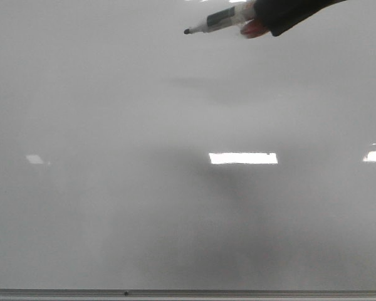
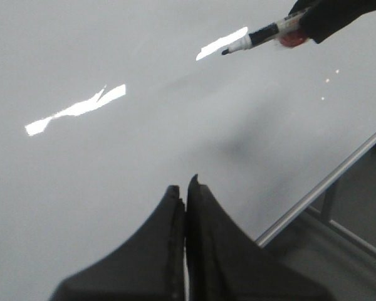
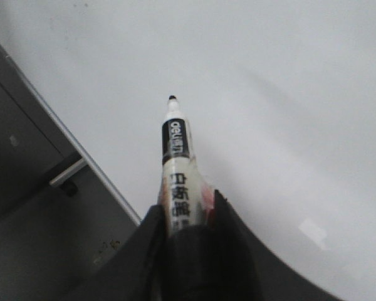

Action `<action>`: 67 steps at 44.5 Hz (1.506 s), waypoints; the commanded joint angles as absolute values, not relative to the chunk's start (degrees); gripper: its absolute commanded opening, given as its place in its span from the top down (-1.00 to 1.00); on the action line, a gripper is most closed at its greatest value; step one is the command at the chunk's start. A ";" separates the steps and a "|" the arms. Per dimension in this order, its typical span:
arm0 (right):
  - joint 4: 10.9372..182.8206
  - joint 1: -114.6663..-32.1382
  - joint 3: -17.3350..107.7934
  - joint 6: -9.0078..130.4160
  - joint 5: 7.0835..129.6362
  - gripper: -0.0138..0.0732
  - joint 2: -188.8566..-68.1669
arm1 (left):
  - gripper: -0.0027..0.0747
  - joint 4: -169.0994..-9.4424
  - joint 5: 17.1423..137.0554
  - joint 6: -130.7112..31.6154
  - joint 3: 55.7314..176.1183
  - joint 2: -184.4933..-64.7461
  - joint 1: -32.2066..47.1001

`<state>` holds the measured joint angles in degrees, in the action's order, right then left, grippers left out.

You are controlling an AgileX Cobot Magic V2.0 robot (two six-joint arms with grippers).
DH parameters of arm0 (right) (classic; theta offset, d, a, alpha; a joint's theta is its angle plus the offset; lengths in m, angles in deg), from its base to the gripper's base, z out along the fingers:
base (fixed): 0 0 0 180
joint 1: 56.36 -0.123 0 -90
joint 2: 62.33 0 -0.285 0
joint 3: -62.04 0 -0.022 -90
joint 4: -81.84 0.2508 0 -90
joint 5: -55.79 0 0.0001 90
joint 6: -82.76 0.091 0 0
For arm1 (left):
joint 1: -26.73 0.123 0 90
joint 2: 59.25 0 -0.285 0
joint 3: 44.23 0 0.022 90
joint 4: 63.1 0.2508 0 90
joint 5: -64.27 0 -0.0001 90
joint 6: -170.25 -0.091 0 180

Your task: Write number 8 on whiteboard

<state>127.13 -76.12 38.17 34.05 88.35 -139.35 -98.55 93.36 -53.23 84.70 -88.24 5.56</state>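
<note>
While the right pincer (image 3: pixel 187 219) gripped the marker (image 1: pixel 216 21), its tip pointed ahead toward the blank whiteboard (image 1: pixel 113 207), apparently not touching; the left pincer (image 2: pixel 185 194), closed empty, sat farther off.

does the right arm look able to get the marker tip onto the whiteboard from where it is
Probably yes. The right pincer is shut on the marker, whose uncapped tip points out over the bare whiteboard, with nothing between them. No 8 is drawn yet.

Left end effector (image 2: pixel 185 188) closed – right (image 3: pixel 187 210) clamped.
</note>
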 commanded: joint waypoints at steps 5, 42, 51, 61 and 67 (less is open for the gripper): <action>129.70 -75.14 45.12 36.26 82.05 0.84 -145.69 | 0.98 -101.03 87.46 -52.65 86.02 -87.92 5.81; 125.02 -76.80 52.37 38.39 84.54 0.82 -161.25 | 0.98 -101.03 87.46 -52.65 85.92 -87.92 5.81; 114.58 -74.64 50.75 47.14 85.67 0.82 -160.72 | 0.98 -101.03 87.46 -52.65 85.92 -87.92 5.81; 113.37 -75.48 43.54 48.18 83.42 0.82 -160.20 | 0.98 -101.03 87.46 -52.65 85.92 -87.92 5.81; 113.95 -78.15 42.36 48.18 81.40 0.82 -161.43 | 0.98 -101.03 87.46 -52.65 85.92 -87.92 5.81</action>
